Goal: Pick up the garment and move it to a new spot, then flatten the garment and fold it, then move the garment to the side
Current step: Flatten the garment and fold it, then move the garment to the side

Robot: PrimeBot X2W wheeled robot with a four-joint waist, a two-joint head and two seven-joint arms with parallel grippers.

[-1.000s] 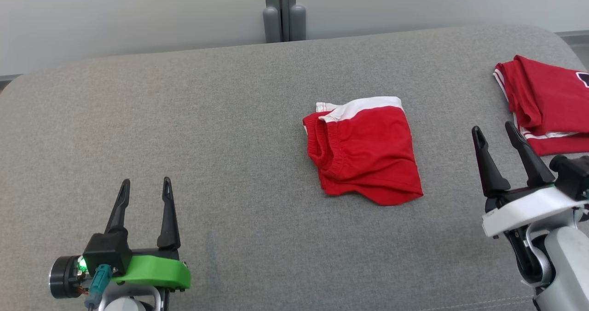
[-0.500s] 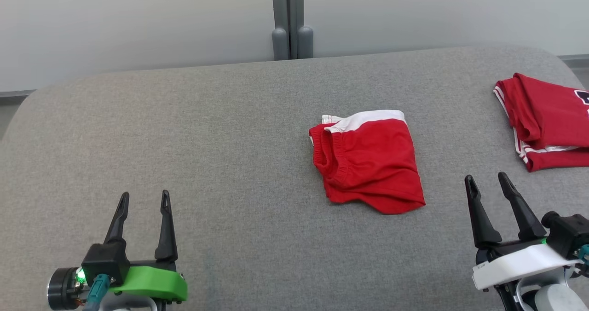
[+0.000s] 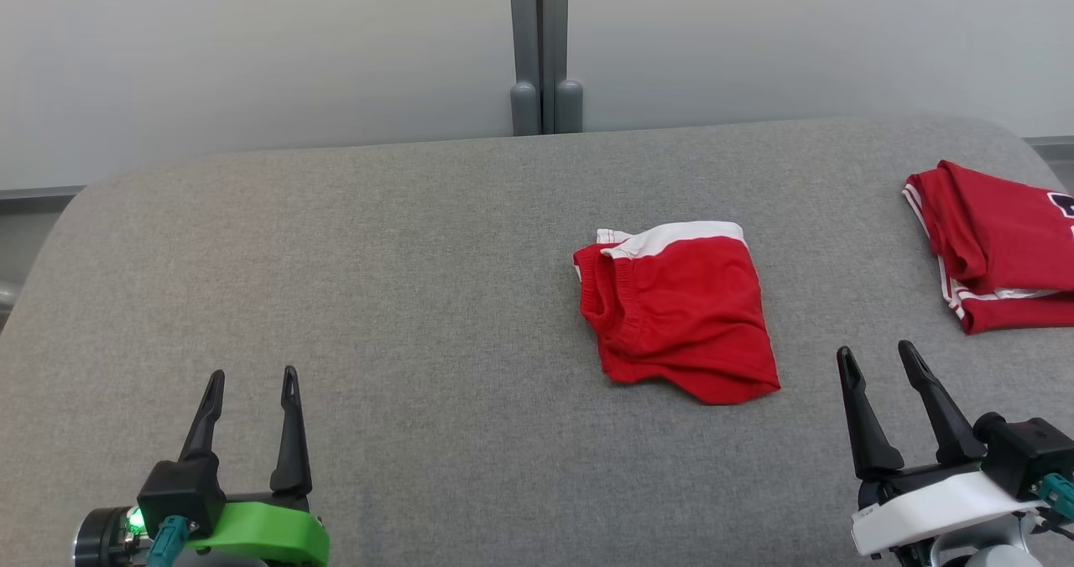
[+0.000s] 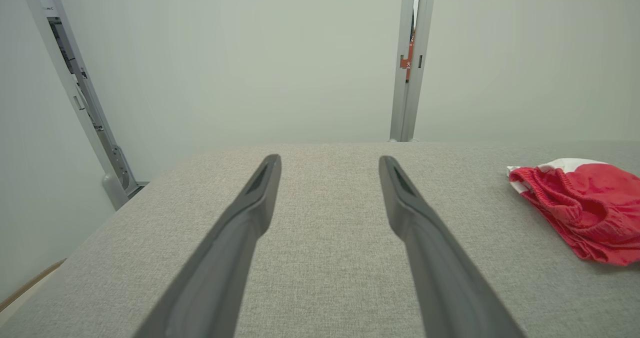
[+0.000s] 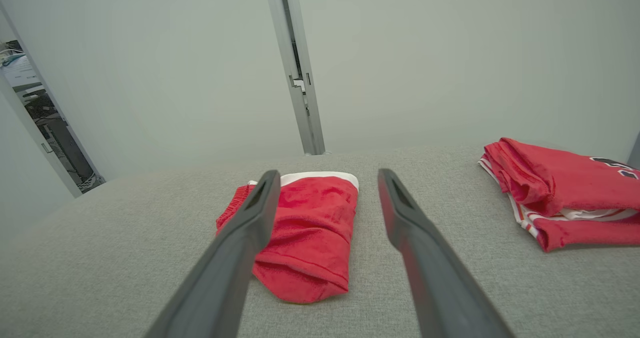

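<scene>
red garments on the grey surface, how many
2: red shorts near the middle of the grey surface, and a folded red top at its far right, partly out of frame.

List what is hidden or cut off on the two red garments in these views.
- Folded red jersey: the head view's right edge cuts it off; its dark print is unreadable.
- Red shorts: in the right wrist view, a finger of the right gripper covers its left part; the left wrist view's right edge clips it.

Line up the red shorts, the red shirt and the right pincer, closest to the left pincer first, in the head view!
From the left pincer:
1. red shorts, in the middle.
2. right pincer, lower right.
3. red shirt, far right.
</scene>
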